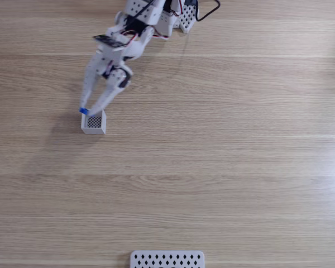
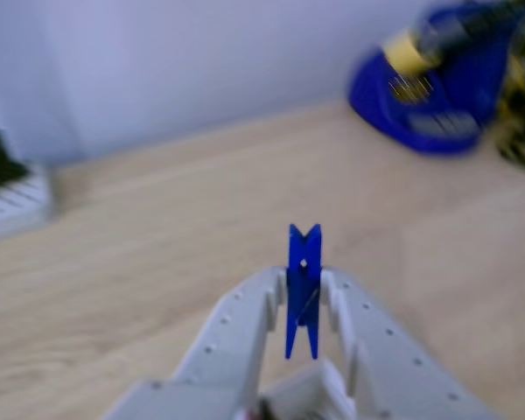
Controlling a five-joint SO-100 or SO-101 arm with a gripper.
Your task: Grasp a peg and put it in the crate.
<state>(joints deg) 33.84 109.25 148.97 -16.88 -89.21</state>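
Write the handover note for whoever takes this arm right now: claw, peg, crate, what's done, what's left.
Claw: shut on the blue peg, which stands upright between the fingers in the other view.
Peg: in the fixed view its blue tip sits at the upper left corner of the crate, at the rim, not inside.
Crate: white, mesh bottom visible, nothing in it.
Done: peg grasped and brought to the crate.
Left: centre the peg over the opening, release, pull back.
Elsewhere: a perforated white tray at the bottom edge, not involved.
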